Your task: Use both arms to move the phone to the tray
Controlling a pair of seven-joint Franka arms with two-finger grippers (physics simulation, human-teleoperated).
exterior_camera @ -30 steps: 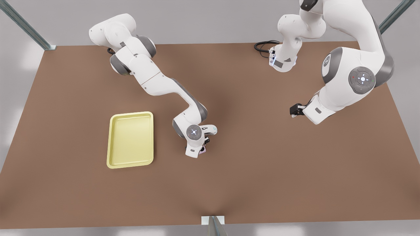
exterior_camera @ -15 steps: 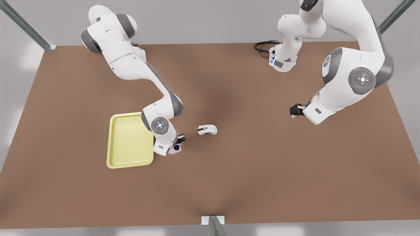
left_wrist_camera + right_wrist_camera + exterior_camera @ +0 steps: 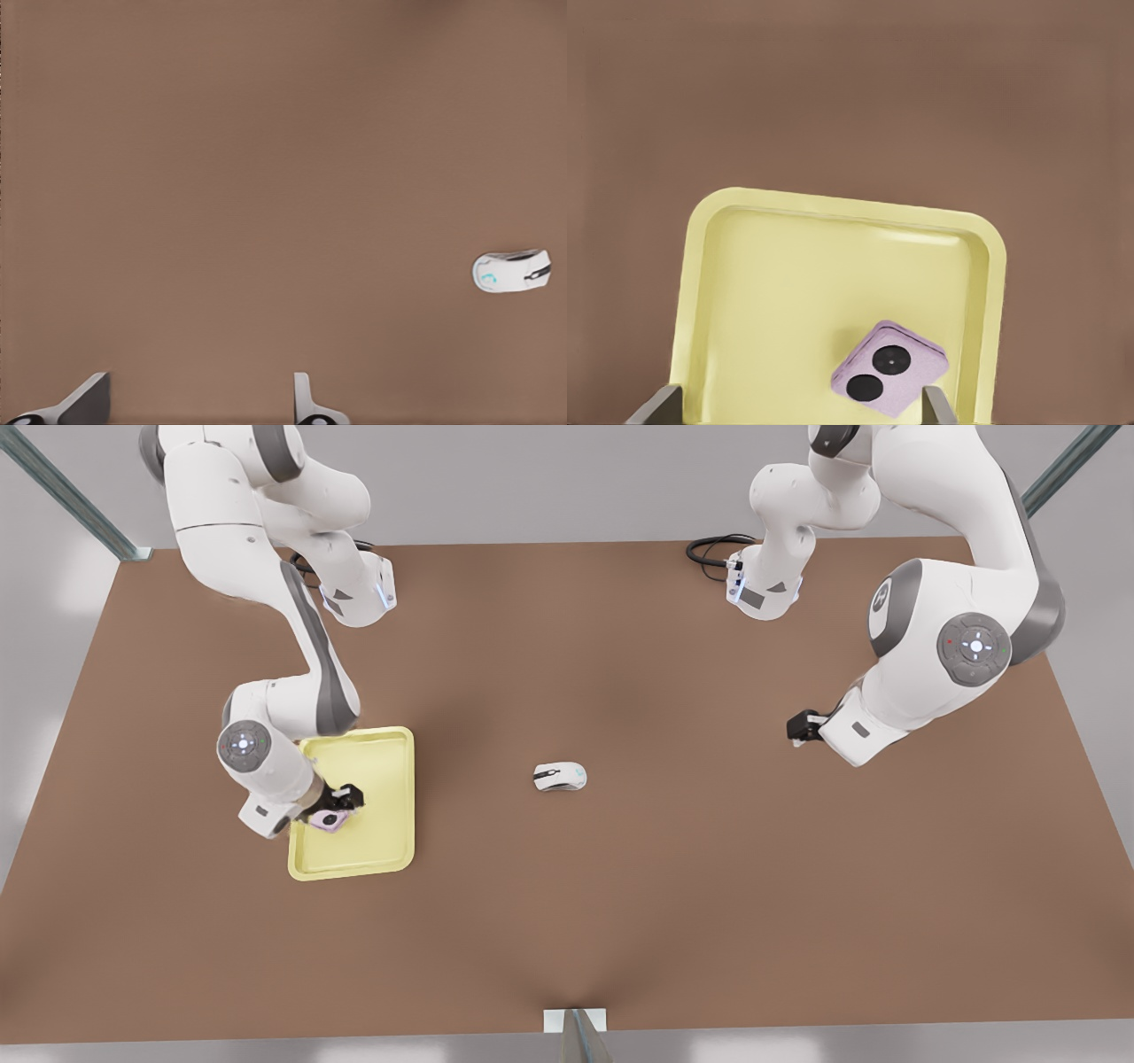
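The right gripper, on the arm at the front view's left, hangs over the pale yellow tray with its fingers spread wider than the pink phone and not pinching it. The phone sits directly beneath that gripper and within the tray's rim, its two black circles facing up. Its sides are turned diagonally to the tray's edges. Whether it lies flat on the tray floor or is a little above it cannot be told. This arm is far the nearer of the two to the phone. Judged from these pictures, the delivery looks all but done, and the next move is likely a straight lift clear of the tray. The phone sits closer to one finger than the other, so a sideways pull could nudge it. The left gripper, at the front view's right, waits above the brown table with its fingers parted and holding nothing, well apart from the white mouse at mid-table
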